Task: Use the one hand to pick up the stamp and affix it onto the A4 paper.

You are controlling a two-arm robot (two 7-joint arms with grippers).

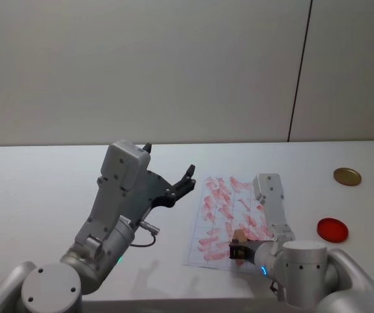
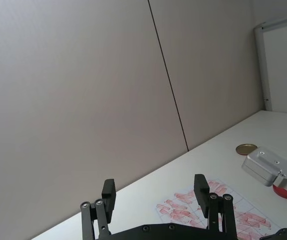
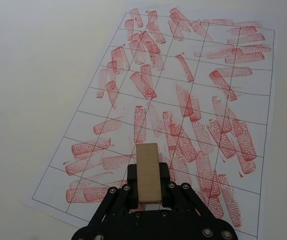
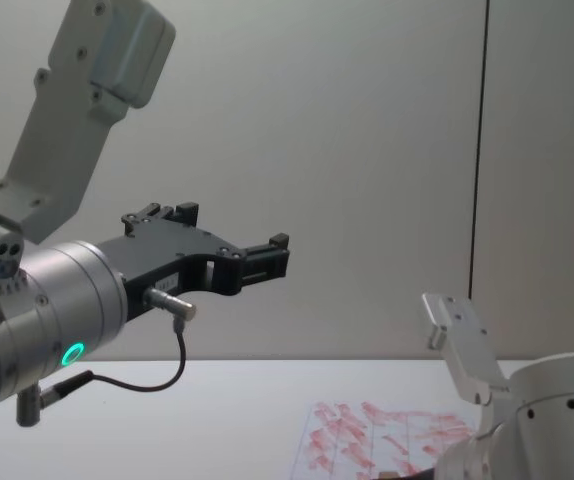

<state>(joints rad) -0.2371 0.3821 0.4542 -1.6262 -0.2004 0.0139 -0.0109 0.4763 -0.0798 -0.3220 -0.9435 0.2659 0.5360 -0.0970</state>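
The stamp (image 3: 148, 172), a pale beige block, is pinched upright in my right gripper (image 3: 148, 192), which is shut on it. It hangs over the near part of the A4 paper (image 3: 193, 95), a white gridded sheet covered with red marks; I cannot tell whether it touches the sheet. In the head view the stamp (image 1: 239, 235) and right gripper (image 1: 239, 248) are over the near edge of the paper (image 1: 223, 199). My left gripper (image 1: 171, 164) is raised high to the left of the paper, open and holding nothing, also shown as the left gripper (image 2: 155, 192).
A flat gold disc (image 1: 347, 176) lies at the far right of the white table (image 1: 37, 189), and a low red round base (image 1: 332, 229) sits nearer, to the right of the paper. A plain wall stands behind the table.
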